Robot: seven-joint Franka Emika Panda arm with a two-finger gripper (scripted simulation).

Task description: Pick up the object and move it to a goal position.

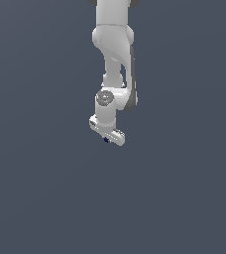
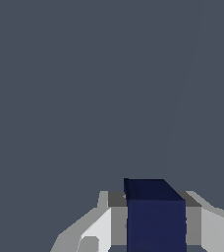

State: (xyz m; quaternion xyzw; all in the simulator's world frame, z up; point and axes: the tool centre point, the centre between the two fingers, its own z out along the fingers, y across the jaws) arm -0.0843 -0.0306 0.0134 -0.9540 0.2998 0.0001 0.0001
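Plain slate-grey background everywhere, no table edge, no shadows, no marker for a goal that we can find in either view. So we're judging progress with very little to go on.

Going left to right in the exterior view: the left side is just grey, then in the middle the white arm comes down from the top edge, and at its lower end sits the gripper. Tucked right under it is a tiny dark speck, the cube. Right side is grey again.

The wrist view is where it gets clear. The navy cube sits squarely between the two fingers, with a grey pad touching each side of it, so we'd say the jaws are closed down to the cube's width and have it pinched.

Our read: the pick-up part looks done, since the cube is in the grip and nothing seems to be under it. What's left is the carry to the goal, and we can't tell how close that is because no target shows up.
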